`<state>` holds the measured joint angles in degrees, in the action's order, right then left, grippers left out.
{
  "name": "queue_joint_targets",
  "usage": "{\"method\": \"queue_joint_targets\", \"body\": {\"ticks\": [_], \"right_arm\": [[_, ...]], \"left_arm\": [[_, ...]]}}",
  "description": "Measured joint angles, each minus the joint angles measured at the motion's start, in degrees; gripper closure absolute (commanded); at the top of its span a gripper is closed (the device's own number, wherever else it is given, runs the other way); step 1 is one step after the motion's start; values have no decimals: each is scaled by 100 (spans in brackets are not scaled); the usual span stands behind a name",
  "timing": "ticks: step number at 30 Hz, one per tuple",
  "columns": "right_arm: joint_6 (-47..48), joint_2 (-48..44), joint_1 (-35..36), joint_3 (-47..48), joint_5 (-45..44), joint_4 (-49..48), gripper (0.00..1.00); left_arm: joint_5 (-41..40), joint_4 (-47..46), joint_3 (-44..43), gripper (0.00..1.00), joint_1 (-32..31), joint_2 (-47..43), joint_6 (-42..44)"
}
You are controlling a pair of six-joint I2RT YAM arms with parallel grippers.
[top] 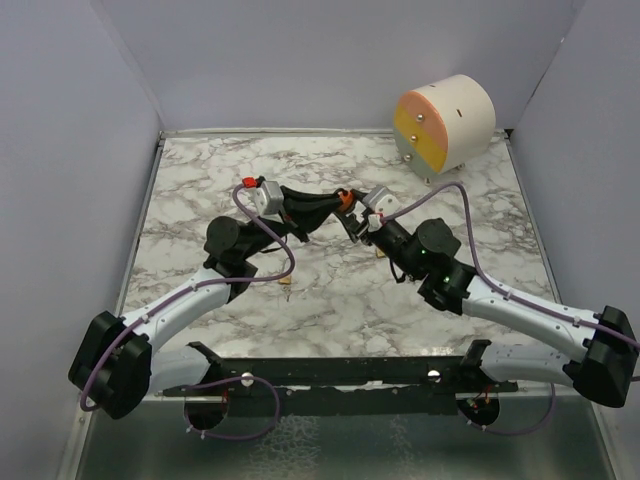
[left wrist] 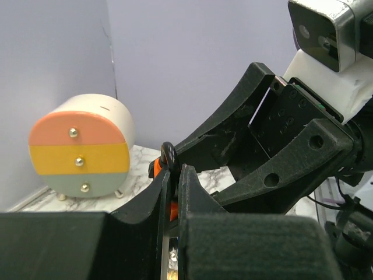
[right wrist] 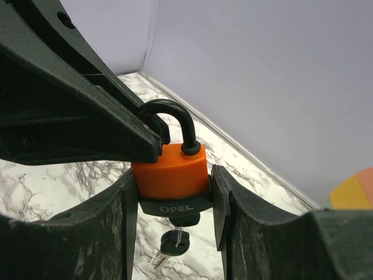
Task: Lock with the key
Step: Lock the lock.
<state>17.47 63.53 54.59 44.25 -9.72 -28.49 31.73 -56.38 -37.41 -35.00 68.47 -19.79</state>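
The only readable writing is "OPEL", in pale letters on the black base band of the orange padlock point(right wrist: 172, 169), whose shackle is black steel. The lock is held upright in mid-air above the middle of the white-and-grey marble-patterned bench point(top: 200, 180), between the 2 arms.

The right pincer point(right wrist: 175, 189) is clamped on the padlock's body, with 1 black finger pressed against each side. The left pincer point(left wrist: 175, 169) reaches in from the other side with its fingers together, pinching the curved shackle just above the orange body. A black-headed key point(right wrist: 175, 240) sits in the keyhole on the underside and hangs below the base band. Something silvery dangles beside it, too small to make out.

Below the lock the marble is bare, and there is free bench to the left, the right and towards the arm bases. Plain lilac-grey walls point(top: 90, 120) rise along the left, far and right edges of the bench.

The cream, round-sided chest of 3 drawers point(top: 445, 125) stands in the far right corner, well apart from the lock. Its drawer fronts are salmon, yellow and pale green, each with 1 brass knob. Around the lock itself the crowding comes from the pincers, as the left fingers cover part of the shackle and the right fingers flank the body.
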Motion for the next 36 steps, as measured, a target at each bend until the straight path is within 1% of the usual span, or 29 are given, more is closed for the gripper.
{"method": "queue_joint_targets", "body": {"ticks": [4, 9, 13, 18, 24, 28, 32, 36], "right_arm": [[-26, 142, -61, 411, 118, 494, 99], [-63, 195, -76, 505, 157, 573, 99], [-101, 208, -107, 590, 149, 870, 99], [-140, 275, -120, 951, 61, 2142, 99], [-107, 442, -57, 1283, -44, 3604, 99], [-68, 498, 35, 1283, -57, 4253, 99], [-63, 507, 125, 1283, -55, 4481, 99], [-61, 498, 188, 1281, -55, 4402, 99]], "left_arm": [[-162, -129, 28, 100, 28, 2, 24], [-221, -343, 83, 100, 39, 79, 39], [-219, -474, 118, 100, 39, 234, 44], [-81, -599, 258, 100, 37, 509, 39], [317, -728, 396, 100, 31, 977, -26], [686, -660, 549, 100, -2, 1226, -120], [892, -531, 595, 100, -13, 1209, -221], [883, -219, 595, 100, -4, 955, -264]]}}
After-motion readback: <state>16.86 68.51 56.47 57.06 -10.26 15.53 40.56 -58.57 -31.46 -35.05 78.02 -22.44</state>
